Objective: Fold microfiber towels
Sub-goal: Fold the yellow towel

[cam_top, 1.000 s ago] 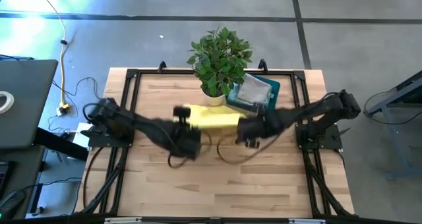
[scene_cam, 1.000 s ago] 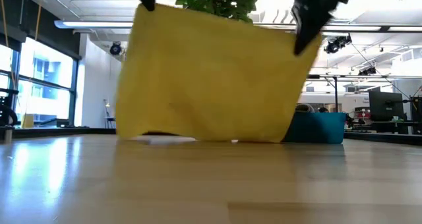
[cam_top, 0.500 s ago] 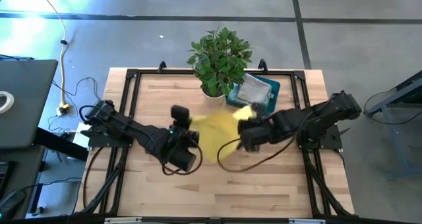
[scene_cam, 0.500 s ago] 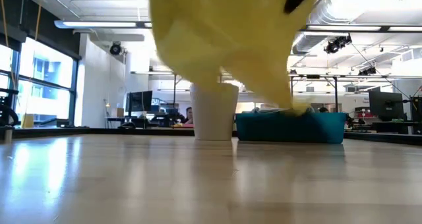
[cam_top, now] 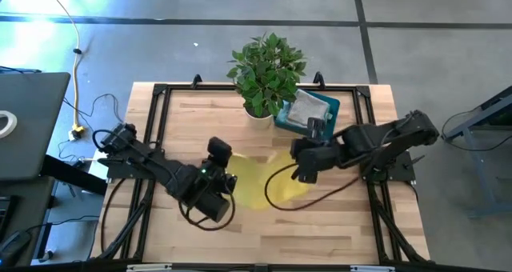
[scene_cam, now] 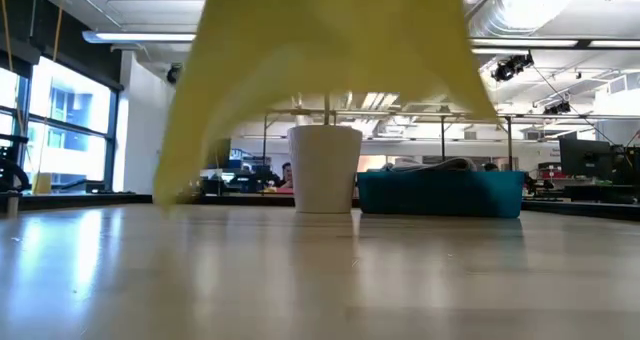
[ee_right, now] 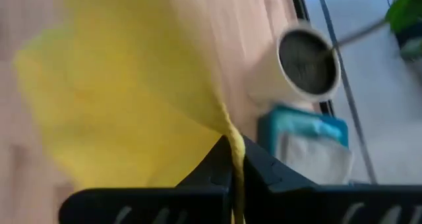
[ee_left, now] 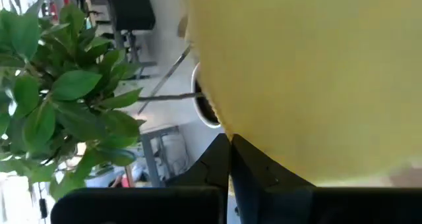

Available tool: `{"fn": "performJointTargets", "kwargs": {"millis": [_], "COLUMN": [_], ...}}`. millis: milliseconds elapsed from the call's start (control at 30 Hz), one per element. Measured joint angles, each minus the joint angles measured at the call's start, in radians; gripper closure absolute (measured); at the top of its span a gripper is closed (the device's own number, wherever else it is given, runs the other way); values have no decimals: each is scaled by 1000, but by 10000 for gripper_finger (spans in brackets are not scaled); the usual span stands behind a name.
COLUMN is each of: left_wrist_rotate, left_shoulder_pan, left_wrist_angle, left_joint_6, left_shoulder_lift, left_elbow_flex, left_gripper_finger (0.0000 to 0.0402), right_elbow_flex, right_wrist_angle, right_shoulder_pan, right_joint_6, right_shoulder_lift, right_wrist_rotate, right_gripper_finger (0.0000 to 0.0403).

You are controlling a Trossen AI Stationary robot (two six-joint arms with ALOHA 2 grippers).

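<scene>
Both tools are clenched on the yellow towel [cam_top: 258, 182], each pinching an edge of it. The left tool [cam_top: 222, 182] sits toward the front-middle of the table [cam_top: 336, 232], and the right tool [cam_top: 300, 172] is just across from it, a little farther back. The cloth stretches between them, so its long axis runs from one tool to the other, side to side across the table. From table level it hangs as a raised yellow sheet, one lower corner near the wood; I can't tell if it touches. Neither arm looks clearly nearer. I'd judge the next move is laying it flat, both tools lowering together. Behind stand the potted plant [cam_top: 266, 70] and the teal bin [cam_top: 308, 112], which holds more cloths.
</scene>
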Motion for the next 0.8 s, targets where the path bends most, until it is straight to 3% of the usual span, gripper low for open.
{"fn": "performJointTargets", "kwargs": {"millis": [100, 300, 367, 500, 667, 800], "left_wrist_rotate": [-27, -104, -118, -95, 255, 389], "left_shoulder_pan": [24, 134, 173, 201, 192, 127], "left_wrist_angle": [-2, -2, -1, -2, 28, 149], "left_joint_6": [33, 149, 124, 22, -196, -279], "left_shoulder_lift": [-12, -35, -42, -50, -45, -20], "left_elbow_flex": [1, 2, 1, 1, -47, -218], "left_gripper_finger": [401, 401, 401, 401, 401, 401], "right_elbow_flex": [-82, -161, -155, -158, -282, -461], "right_wrist_angle": [-33, -70, -67, -53, -25, 149], "right_shoulder_pan": [-16, -61, -79, -89, -38, 52], "right_joint_6": [-25, -230, -248, -68, 148, 207], "right_shoulder_lift": [2, 2, 2, 1, 0, 0], "right_wrist_rotate": [30, 349, 376, 287, 109, -33], "right_gripper_finger": [403, 403, 403, 403, 403, 403]}}
